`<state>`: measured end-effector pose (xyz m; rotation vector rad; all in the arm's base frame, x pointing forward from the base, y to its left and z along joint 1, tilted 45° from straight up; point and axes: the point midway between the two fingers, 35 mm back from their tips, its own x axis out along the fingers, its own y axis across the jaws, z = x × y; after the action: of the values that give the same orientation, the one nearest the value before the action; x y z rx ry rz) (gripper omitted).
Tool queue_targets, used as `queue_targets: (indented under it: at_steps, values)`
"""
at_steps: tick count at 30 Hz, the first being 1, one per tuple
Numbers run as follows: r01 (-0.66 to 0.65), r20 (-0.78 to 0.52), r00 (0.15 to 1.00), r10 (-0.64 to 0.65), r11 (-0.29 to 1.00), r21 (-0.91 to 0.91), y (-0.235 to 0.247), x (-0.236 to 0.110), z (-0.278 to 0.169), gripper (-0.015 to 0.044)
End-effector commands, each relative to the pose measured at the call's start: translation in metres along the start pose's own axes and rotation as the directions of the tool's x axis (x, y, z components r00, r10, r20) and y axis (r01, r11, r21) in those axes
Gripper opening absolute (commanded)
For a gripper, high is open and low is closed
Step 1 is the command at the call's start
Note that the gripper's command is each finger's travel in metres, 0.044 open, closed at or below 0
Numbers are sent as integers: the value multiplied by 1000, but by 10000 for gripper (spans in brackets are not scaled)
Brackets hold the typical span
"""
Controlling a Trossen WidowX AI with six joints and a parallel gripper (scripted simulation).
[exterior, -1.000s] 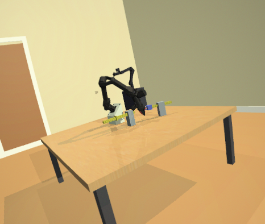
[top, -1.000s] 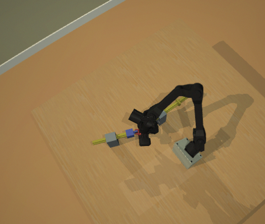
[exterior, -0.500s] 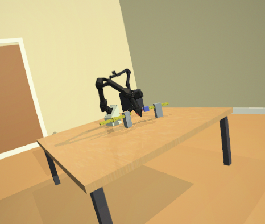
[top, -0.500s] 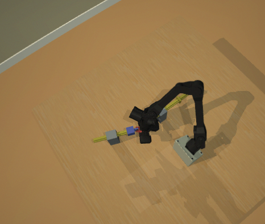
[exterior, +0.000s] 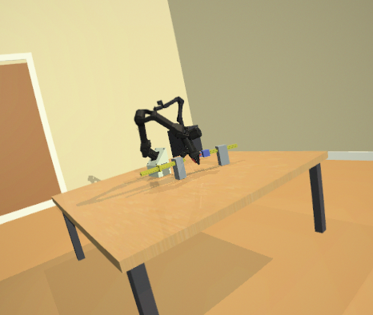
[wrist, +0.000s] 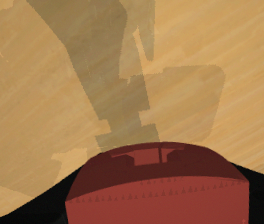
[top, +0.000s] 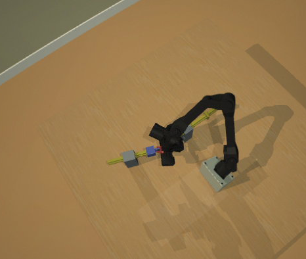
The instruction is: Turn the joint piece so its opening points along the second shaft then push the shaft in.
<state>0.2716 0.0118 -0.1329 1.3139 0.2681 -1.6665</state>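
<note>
A yellow shaft (top: 113, 161) (exterior: 231, 146) runs through a grey block (top: 130, 158) (exterior: 222, 154) and ends in a blue piece (top: 150, 150) (exterior: 206, 153). The red square joint piece (top: 160, 148) (wrist: 159, 209) is hinged on that blue piece. My gripper (top: 161, 152) (exterior: 194, 160) is shut on the joint piece from above, with the fingers on its two sides. In the wrist view the red piece fills the lower part, with the table in the upper part. The second yellow shaft (top: 204, 117) (exterior: 153, 171) sits in a second grey block (top: 188, 133) (exterior: 178, 168), partly hidden under my arm.
The arm's pale grey base (top: 217, 173) (exterior: 158, 160) stands on the wooden table (top: 79, 131) (exterior: 217, 192) near the second block. The arm arches over the second shaft. A door and walls stand behind the table.
</note>
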Motion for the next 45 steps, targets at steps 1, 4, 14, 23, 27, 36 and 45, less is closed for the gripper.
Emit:
queue_targets:
  at_steps: [1, 4, 14, 23, 27, 36, 45]
  values:
    - [0, 1, 1000, 0, 1000, -6, 0, 0, 0, 182]
    - [0, 1, 1000, 0, 1000, -6, 0, 0, 0, 182]
    - [0, 1, 1000, 0, 1000, -6, 0, 0, 0, 182]
    - [0, 0, 1000, 0, 1000, 0, 0, 0, 0, 94]
    - [0, 0, 1000, 0, 1000, 0, 0, 0, 0, 0]
    - [9, 42, 999, -7, 999, -38, 1, -1, 0, 0]
    - [33, 156, 988, -11, 990, -135, 5, -6, 1, 0]
